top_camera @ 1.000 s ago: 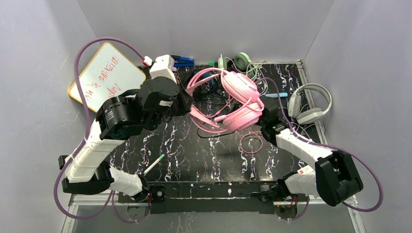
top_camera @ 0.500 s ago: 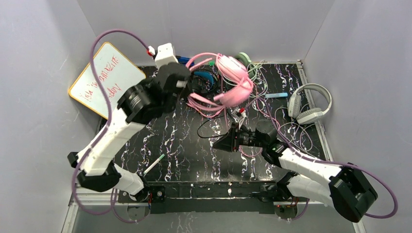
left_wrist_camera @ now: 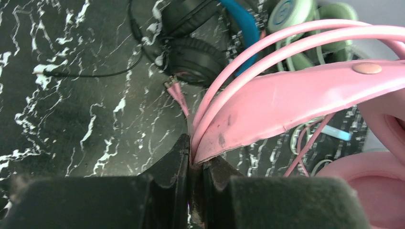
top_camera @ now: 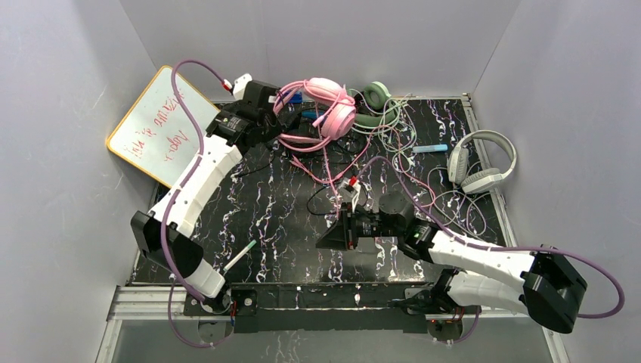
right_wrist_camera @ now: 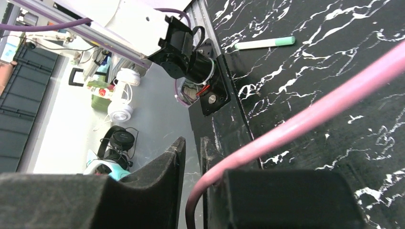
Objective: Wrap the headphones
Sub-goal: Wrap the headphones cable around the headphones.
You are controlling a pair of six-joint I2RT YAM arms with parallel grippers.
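Well, clamping the pink headphones (top_camera: 330, 104) by the band in the left gripper (left_wrist_camera: 193, 161) at the table's (top_camera: 283, 227) far edge, pinching their cord (right_wrist_camera: 310, 112) in the right gripper (right_wrist_camera: 192, 149). Could lose that thin cord, or drag the black headphones (left_wrist_camera: 196, 59) along.

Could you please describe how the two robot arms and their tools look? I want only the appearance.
The left arm and the right arm are built alike, with white links joined by bulky black joints. A purple cable runs along each arm in loose loops. The left tool and the right tool each have two matte black fingers with slanted tips.
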